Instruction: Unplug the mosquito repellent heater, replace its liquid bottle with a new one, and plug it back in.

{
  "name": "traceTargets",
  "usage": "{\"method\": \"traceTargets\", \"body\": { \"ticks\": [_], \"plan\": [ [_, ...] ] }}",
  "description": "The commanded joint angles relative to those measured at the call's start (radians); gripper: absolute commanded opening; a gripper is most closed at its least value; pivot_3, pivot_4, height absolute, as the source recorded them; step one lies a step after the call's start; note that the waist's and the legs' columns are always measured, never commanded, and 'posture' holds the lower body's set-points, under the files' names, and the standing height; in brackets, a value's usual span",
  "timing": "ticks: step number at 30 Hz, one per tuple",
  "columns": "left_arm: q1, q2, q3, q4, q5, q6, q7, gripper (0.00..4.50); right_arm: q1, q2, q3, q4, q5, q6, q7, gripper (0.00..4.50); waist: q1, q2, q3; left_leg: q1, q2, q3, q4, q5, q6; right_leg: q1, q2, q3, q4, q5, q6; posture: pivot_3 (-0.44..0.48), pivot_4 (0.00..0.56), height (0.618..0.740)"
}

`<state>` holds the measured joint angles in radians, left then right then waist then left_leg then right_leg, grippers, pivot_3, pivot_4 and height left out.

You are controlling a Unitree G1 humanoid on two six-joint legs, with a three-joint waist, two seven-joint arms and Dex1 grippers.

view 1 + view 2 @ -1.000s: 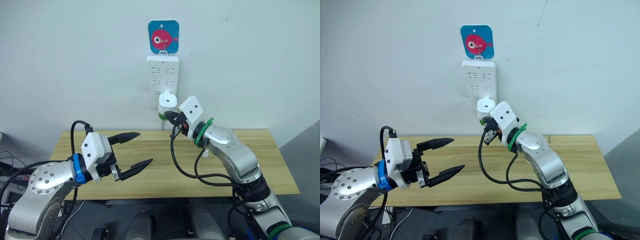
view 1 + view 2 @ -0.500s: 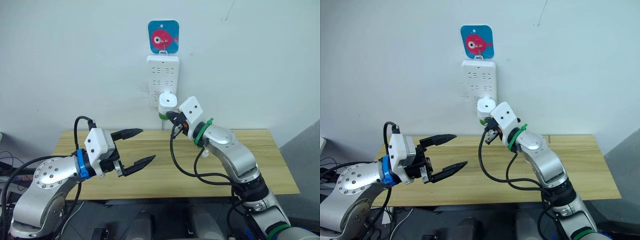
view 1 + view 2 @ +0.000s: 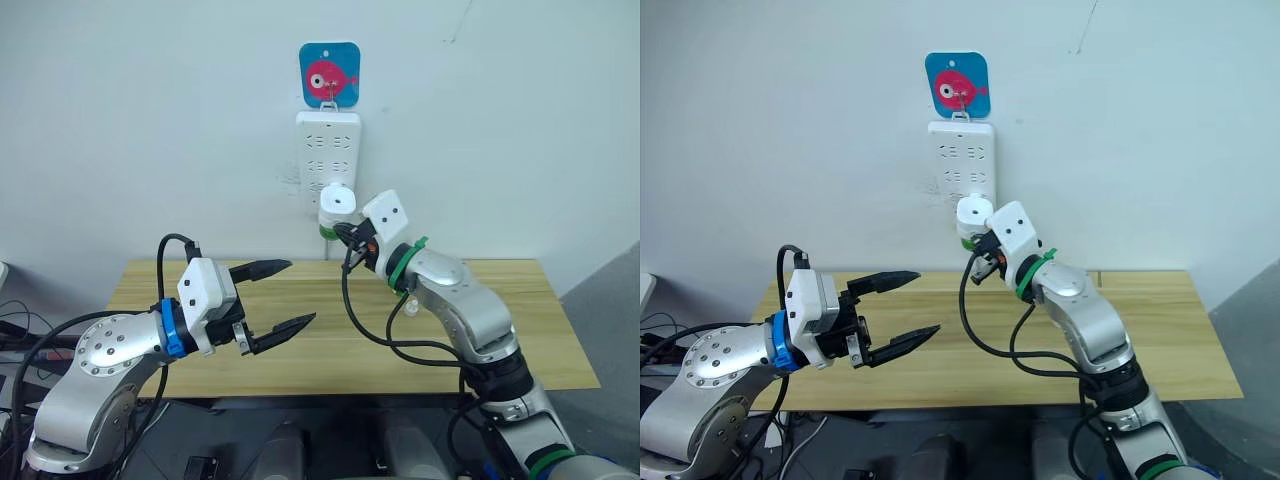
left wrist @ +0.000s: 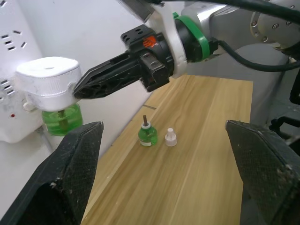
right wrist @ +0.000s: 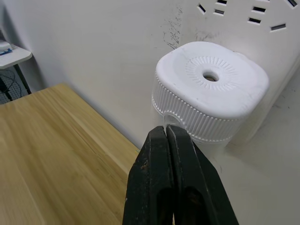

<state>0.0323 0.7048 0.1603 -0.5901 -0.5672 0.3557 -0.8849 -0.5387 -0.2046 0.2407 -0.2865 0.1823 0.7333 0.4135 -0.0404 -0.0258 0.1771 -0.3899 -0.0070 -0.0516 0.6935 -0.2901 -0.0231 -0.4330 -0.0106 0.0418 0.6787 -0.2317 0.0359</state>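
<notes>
Change: the left gripper (image 3: 285,295) has come forward over the table (image 3: 520,330) compared with a second ago, its fingers spread wide and empty; the right gripper (image 4: 79,89) has barely moved
Right pincer: pressed shut, holding nothing, its tips touching or just beside the ribbed side of the mosquito repellent heater (image 5: 211,89)
Heater: plugged into the low end of the wall power strip (image 3: 327,160), with a green bottle (image 4: 58,121) screwed in beneath
On the table: a capless green bottle (image 4: 145,133) with a dark wick stands near the wall, a small white cap (image 4: 170,137) just beside it, apart from it
Meaning: I judge the heater is either about to be pulled or has just been pushed home; which bottle sits in it cannot be told
Versus earlier: heater, strip and table items lie as they did; the whole view has shifted slightly, so the camera moved
Risk: shut tips give no grip on the heater
</notes>
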Motion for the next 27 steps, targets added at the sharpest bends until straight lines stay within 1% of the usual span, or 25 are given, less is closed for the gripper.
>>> {"method": "traceTargets", "body": {
  "ticks": [1,6,8,11,13,16,18,19,21,22,24,25,26,27],
  "plan": [
    [0.002,-0.003,0.012,0.038,0.03,-0.052,-0.005,4.41,0.007,-0.051,-0.007,-0.123,0.043,-0.012,0.075,0.06,0.001,0.0,0.0,0.0,0.0,0.0,0.0,0.0,0.0,0.0,0.0,0.0,0.0,0.0,0.0,-0.014,0.122,0.733],
    [0.035,0.007,0.006,0.116,0.093,-0.112,-0.021,4.41,0.06,-0.148,-0.014,-0.242,0.083,-0.061,0.177,0.06,0.001,0.0,-0.001,-0.001,0.001,0.0,-0.003,0.0,0.0,-0.002,0.0,0.0,-0.001,0.0,0.0,-0.014,0.098,0.733],
    [0.04,0.034,0.003,0.158,0.106,-0.138,-0.072,4.45,0.092,-0.223,-0.021,-0.28,0.079,-0.065,0.217,0.02,0.004,-0.001,-0.002,-0.001,0.001,0.0,-0.003,0.0,0.0,-0.002,0.0,0.0,-0.001,0.0,0.0,-0.012,0.091,0.733],
    [0.032,0.098,-0.001,0.262,0.136,-0.195,-0.179,4.5,0.162,-0.349,-0.063,-0.322,0.099,-0.08,0.291,0.58,0.008,-0.001,-0.006,0.0,0.001,0.001,-0.003,0.0,0.0,-0.002,0.001,0.0,-0.001,0.0,-0.001,-0.007,0.077,0.733],
    [-0.001,0.124,-0.009,0.361,0.182,-0.255,-0.209,4.5,0.222,-0.45,-0.098,-0.316,0.099,-0.131,0.366,1.25,0.009,0.0,-0.014,-0.001,0.001,0.001,-0.003,0.0,0.0,-0.001,0.001,0.0,-0.002,-0.001,-0.001,-0.001,0.07,0.733],
    [-0.036,0.132,-0.005,0.435,0.194,-0.282,-0.22,4.5,0.294,-0.563,-0.157,-0.287,0.097,-0.2,0.443,2.36,0.011,0.0,-0.019,0.0,0.001,0.004,-0.003,0.0,0.0,0.001,0.002,-0.001,-0.005,-0.001,-0.001,0.012,0.058,0.733],
    [-0.034,0.153,0.011,0.441,0.178,-0.239,-0.23,4.5,0.359,-0.658,-0.233,-0.257,0.101,-0.248,0.515,3.13,0.012,0.0,-0.024,0.0,0.001,0.004,-0.003,0.0,0.0,0.002,0.002,-0.001,-0.006,-0.001,-0.001,0.019,0.053,0.733],
    [-0.034,0.16,0.015,0.44,0.173,-0.222,-0.233,4.5,0.379,-0.687,-0.257,-0.244,0.103,-0.27,0.538,3.48,0.013,-0.001,-0.026,0.0,0.001,0.004,-0.003,0.0,0.001,0.002,0.002,-0.001,-0.006,-0.001,-0.001,0.026,0.049,0.733],
    [0.007,0.218,0.038,0.431,0.16,-0.151,-0.264,4.5,0.443,-0.771,-0.327,-0.171,0.045,-0.384,0.576,4.2,0.014,-0.003,-0.032,0.0,0.001,0.004,-0.003,-0.001,0.001,0.003,0.002,-0.001,-0.006,-0.001,0.0,0.038,0.043,0.733],
    [0.023,0.238,0.052,0.424,0.157,-0.12,-0.262,4.5,0.475,-0.809,-0.35,-0.137,0.022,-0.436,0.598,4.47,0.013,-0.003,-0.033,0.001,0.002,0.004,-0.003,-0.001,0.001,0.003,0.002,-0.001,-0.006,-0.001,0.0,0.045,0.04,0.733],
    [0.038,0.263,0.068,0.411,0.167,-0.076,-0.236,4.5,0.518,-0.851,-0.377,-0.093,0.01,-0.5,0.631,4.47,0.013,-0.003,-0.036,0.008,0.002,0.007,-0.007,-0.001,0.001,0.008,0.002,0.001,-0.007,-0.001,-0.001,0.048,0.039,0.733],
    [0.044,0.275,0.07,0.41,0.189,-0.073,-0.222,4.5,0.532,-0.857,-0.392,-0.078,0.017,-0.514,0.64,4.47,0.013,-0.003,-0.04,0.013,0.002,0.008,-0.01,-0.001,0.001,0.012,0.002,0.001,-0.009,-0.002,-0.001,0.056,0.039,0.733],
    [0.05,0.283,0.075,0.413,0.215,-0.08,-0.204,4.5,0.543,-0.858,-0.404,-0.068,0.025,-0.525,0.645,4.47,0.013,-0.003,-0.042,0.017,0.003,0.009,-0.014,0.0,0.001,0.015,0.003,0.001,-0.014,-0.005,0.002,0.057,0.039,0.733],
    [0.056,0.289,0.078,0.416,0.235,-0.089,-0.196,4.5,0.55,-0.859,-0.414,-0.058,0.028,-0.538,0.651,4.47,0.013,-0.002,-0.044,0.017,0.004,0.01,-0.014,0.0,0.001,0.016,0.004,0.001,-0.015,-0.005,0.002,0.06,0.039,0.733]
  ]
}}
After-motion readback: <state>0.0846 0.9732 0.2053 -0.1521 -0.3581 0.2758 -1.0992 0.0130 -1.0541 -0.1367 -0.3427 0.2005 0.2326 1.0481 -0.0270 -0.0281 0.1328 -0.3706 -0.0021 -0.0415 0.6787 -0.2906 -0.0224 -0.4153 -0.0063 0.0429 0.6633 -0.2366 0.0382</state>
